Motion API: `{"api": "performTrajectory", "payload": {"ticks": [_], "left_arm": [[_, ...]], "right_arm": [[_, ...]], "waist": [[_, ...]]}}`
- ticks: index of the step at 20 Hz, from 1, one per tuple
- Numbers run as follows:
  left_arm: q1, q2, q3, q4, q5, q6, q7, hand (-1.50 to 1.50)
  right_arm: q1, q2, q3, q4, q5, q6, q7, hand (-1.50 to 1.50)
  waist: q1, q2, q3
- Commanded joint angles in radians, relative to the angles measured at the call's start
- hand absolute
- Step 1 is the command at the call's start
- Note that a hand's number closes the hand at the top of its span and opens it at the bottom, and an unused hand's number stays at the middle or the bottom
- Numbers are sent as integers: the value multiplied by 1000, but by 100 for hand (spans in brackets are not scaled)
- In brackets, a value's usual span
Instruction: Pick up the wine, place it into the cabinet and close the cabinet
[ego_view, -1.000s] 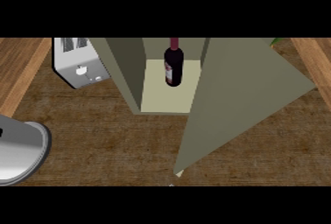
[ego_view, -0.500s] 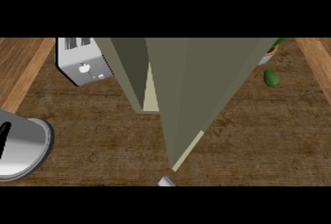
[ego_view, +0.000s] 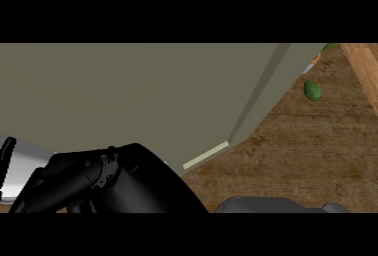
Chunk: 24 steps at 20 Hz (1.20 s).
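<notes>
At the upper left of the head view, the cabinet (ego_view: 133, 95) fills most of the picture with one flat olive-grey face. The face runs from the left edge to a slanted seam at the right, and a paler band runs beside that seam. A narrow cream edge (ego_view: 207, 155) shows at its lower corner, just above the wood-grain desk (ego_view: 295, 160). No opening into the cabinet shows, so what is inside cannot be told. The wine is nowhere in view, and the pictures do not show whether it stands behind that face.

The right robot hand (ego_view: 111, 185) shows as a large black form at the lower left. It overlaps the bottom of the cabinet's face. Whether its fingers are apart or together cannot be told, and nothing can be seen in it. A silver-grey object (ego_view: 21, 167) lies partly hidden behind the hand at the left edge. A grey rounded shape (ego_view: 273, 205), probably a forearm, sits at the lower edge right of centre. The left robot hand does not show.

On the desk to the right of the cabinet lies a small green item (ego_view: 313, 90), apart from the cabinet. A lighter wooden strip (ego_view: 363, 65) crosses the upper right corner.
</notes>
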Motion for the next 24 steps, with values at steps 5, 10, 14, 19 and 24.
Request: {"api": "performTrajectory", "payload": {"ticks": [5,10,14,19,24], "left_arm": [[-34,-48,-5,21,-44,21,5,-150],[-57,-30,65,8,-8,25,77,-150],[-4,-52,58,15,-48,-26,45,-150],[-22,-73,38,-4,-70,15,102,-150],[-87,-61,98,3,-31,21,152,-150]], "right_arm": [[-301,23,-164,387,1,88,-88,150],[-312,23,-252,553,-3,136,-187,150],[-265,-27,-329,674,-66,270,-327,150],[-309,-20,-379,819,-55,330,-384,150],[-269,-20,-379,851,-15,325,-454,150]], "waist": [[-19,-1,1],[-25,-1,2],[-19,1,2],[-21,0,2],[-28,0,2]]}}
